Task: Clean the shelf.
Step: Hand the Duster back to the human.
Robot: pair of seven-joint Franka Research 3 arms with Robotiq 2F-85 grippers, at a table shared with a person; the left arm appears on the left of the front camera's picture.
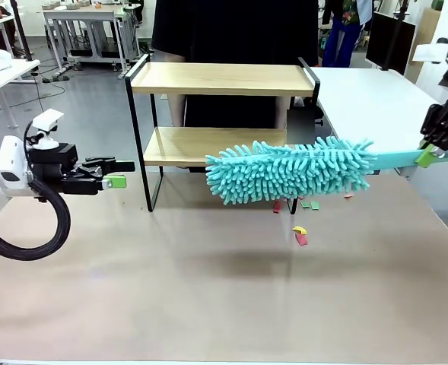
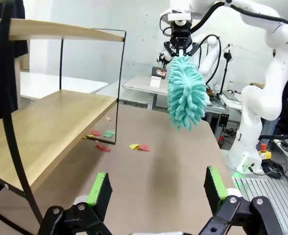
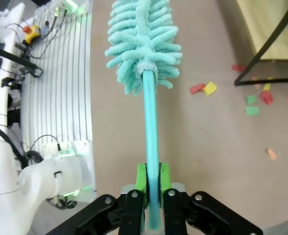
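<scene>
At the right edge of the front view, the right gripper [image 1: 430, 154] is clenched on the flat handle of a fluffy turquoise microfibre duster [image 1: 288, 169], held level above the tan tabletop [image 1: 208, 304]. Its head overlaps the lower board of the two-tier wooden shelf with a thin black frame [image 1: 222, 80], upper centre. Small coloured paper scraps [image 1: 300, 234] lie below. At left, the left gripper [image 1: 117, 173] is released wide, holding nothing, with open table around it.
</scene>
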